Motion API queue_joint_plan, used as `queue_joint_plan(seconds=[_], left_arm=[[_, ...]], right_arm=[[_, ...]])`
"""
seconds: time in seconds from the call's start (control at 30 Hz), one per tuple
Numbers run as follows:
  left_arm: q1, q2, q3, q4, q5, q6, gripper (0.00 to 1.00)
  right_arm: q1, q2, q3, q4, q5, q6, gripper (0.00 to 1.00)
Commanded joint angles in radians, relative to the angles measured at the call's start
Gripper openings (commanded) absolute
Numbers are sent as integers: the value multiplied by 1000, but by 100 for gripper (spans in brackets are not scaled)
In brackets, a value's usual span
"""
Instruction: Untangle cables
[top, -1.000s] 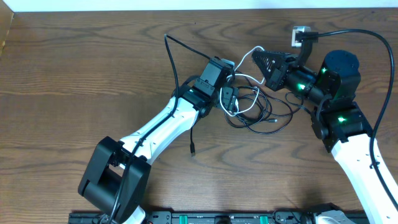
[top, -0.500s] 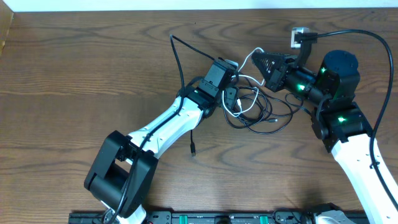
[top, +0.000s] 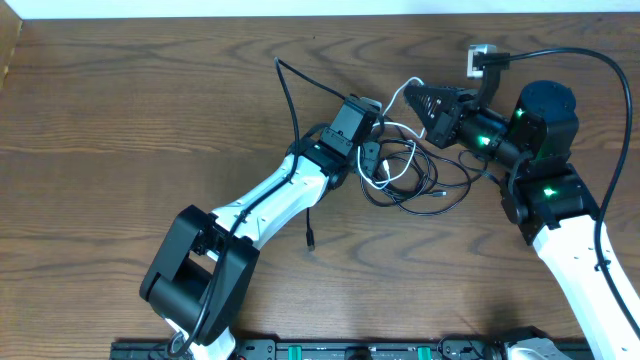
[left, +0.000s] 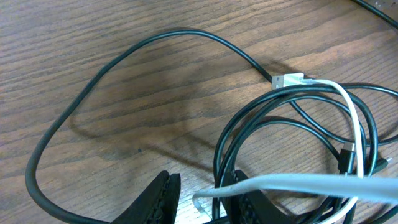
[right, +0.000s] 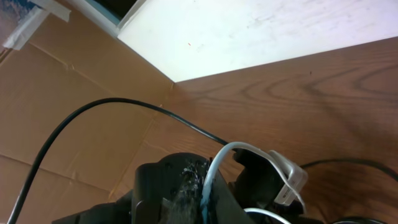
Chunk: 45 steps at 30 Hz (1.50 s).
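Observation:
The cables lie in a tangle between my arms: black loops (top: 425, 185) with a white cable (top: 400, 126) threaded through them. My left gripper (top: 372, 155) sits at the tangle's left edge. In the left wrist view its jaws (left: 203, 190) stand apart, low over the wood. Black strands (left: 219, 163) and a white cable end (left: 202, 200) run through the gap, close to the right finger (left: 249, 202). A silver plug (left: 288, 81) lies beyond. My right gripper (top: 412, 100) is shut on the white cable (right: 214, 165), raised; its white plug (right: 289, 180) lies on the tangle by the left gripper.
A small white camera (top: 481, 56) sits on my right arm. One black cord end (top: 310, 240) trails toward the front beside the left arm. A wide black loop (left: 124, 59) lies left of the tangle. Cardboard (right: 62, 93) and a white wall stand behind the table.
The left arm slid a little toward the tangle and its jaws narrowed around the strands. The right arm and its white cable stayed put.

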Motion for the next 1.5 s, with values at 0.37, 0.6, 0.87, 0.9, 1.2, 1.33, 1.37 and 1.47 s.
queue_joint_plan(seconds=[0.37,0.6,0.87,0.9,1.2,1.33,1.37,1.47], left_arm=[[-1,9,-3,3,-11,-6,8],[16,-8,-2,1,-17,-25,8],[66,-121,-2,-10,-16,-51,8],[71,-138,-2,-10,-16,-59,8],[76,-217,-2,-10,-16,-123,8],[76,-218,-2,-10,19,-141,8],[76,-218,-2,-11,30,-141,8],[76,-218,-2,-9,84,-141,8]], right_arm=[[-14,-12,6,-2,-14,6,1],[-14,-12,6,-30,8,-15,3],[-14,-11,6,-290,328,-81,24],[-14,-10,6,-331,365,-81,30],[-11,30,4,-557,470,-81,58],[-10,76,4,-601,470,-81,61],[-9,93,4,-611,470,-81,62],[-5,139,4,-623,469,-81,63]])
